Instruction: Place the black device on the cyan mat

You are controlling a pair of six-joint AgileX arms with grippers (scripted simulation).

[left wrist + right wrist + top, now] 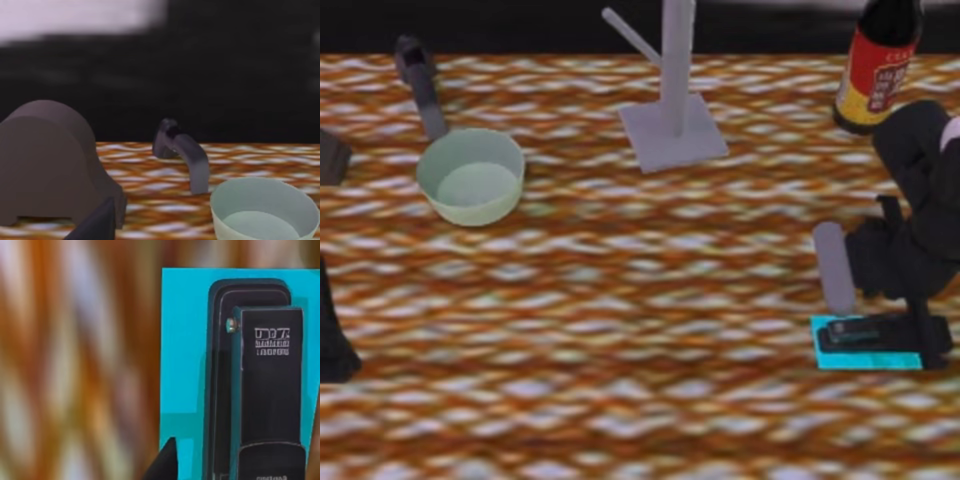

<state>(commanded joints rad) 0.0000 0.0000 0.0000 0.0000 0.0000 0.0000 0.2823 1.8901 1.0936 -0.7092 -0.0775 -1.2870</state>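
partly hidden black device point(852, 331) lies on cyan mat point(832, 356).

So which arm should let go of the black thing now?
The right gripper: it sits over the black device, already lying on the cyan mat. The left arm is parked at the table's far left.

devices: 1 black device point(850, 331) | mats: 1 cyan mat point(865, 358) | bowls: 1 bowl point(471, 177) | bottles: 1 bottle point(878, 66)
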